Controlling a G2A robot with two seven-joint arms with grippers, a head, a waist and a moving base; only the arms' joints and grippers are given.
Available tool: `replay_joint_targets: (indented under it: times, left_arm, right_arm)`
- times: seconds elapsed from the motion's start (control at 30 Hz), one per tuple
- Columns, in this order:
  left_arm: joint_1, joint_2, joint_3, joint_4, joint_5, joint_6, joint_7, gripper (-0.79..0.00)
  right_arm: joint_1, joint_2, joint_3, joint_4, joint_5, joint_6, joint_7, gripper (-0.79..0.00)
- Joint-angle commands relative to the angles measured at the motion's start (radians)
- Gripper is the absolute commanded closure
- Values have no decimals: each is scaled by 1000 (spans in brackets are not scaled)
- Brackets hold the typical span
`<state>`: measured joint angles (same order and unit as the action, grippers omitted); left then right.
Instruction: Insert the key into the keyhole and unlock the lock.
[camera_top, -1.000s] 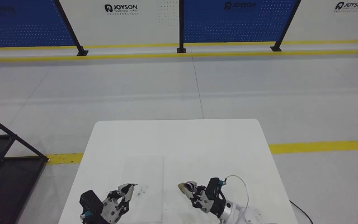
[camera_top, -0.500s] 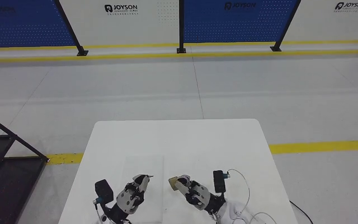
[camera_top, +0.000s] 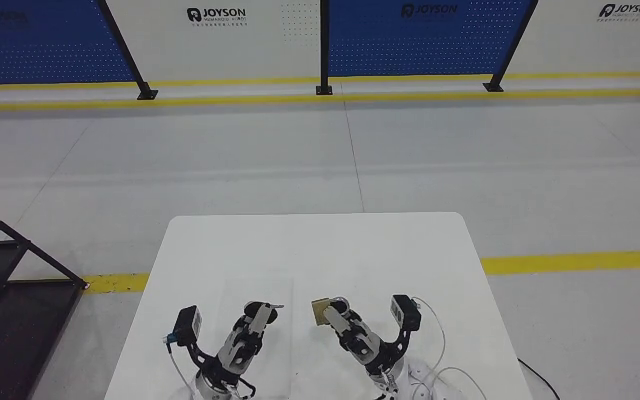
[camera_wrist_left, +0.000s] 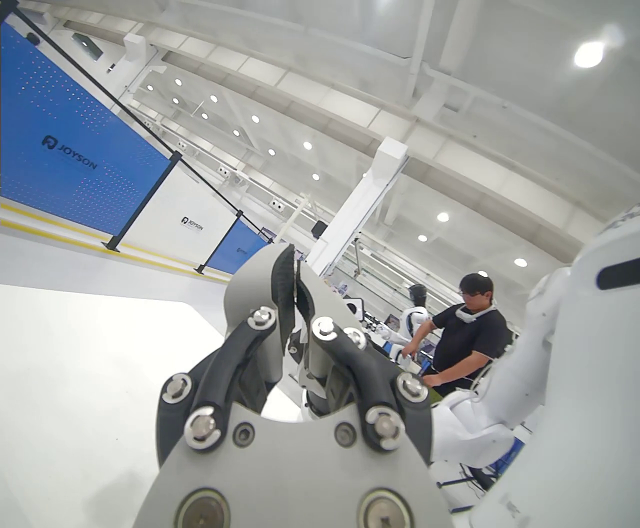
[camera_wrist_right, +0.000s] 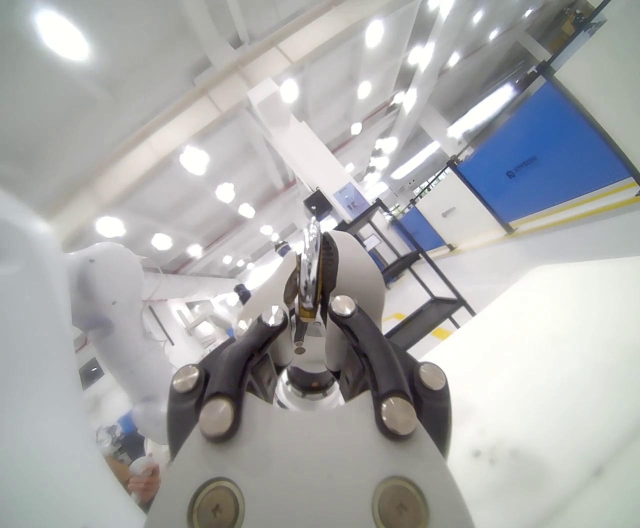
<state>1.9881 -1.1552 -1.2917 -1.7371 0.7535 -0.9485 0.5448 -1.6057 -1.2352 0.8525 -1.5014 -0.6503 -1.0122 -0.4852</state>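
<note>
Currently your left gripper (camera_wrist_left: 291, 282) clamps the key (camera_top: 274, 306), your right gripper (camera_wrist_right: 315, 252) the padlock (camera_top: 319, 314), apart over the counter (camera_top: 310, 250); inserting and turning remain.

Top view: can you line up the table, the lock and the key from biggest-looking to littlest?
1. table, by far the largest.
2. lock, held in the right gripper.
3. key, a thin sliver in the left gripper.
Both are similarly near the camera, so the order holds.
</note>
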Motion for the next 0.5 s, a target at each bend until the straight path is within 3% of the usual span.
replay_joint_targets:
  times: [0.0,0.33,0.47]
  left_arm:
    - [1,0,0,-1,2,4,0,0]
    - [0,0,3,-2,0,5,-5,0]
    - [-15,-5,43,2,-100,-10,-29,0]
  right_arm:
    - [0,0,0,0,-1,0,1,0]
    - [0,0,0,0,-1,0,1,0]
    - [2,-4,-8,-10,69,25,28,0]
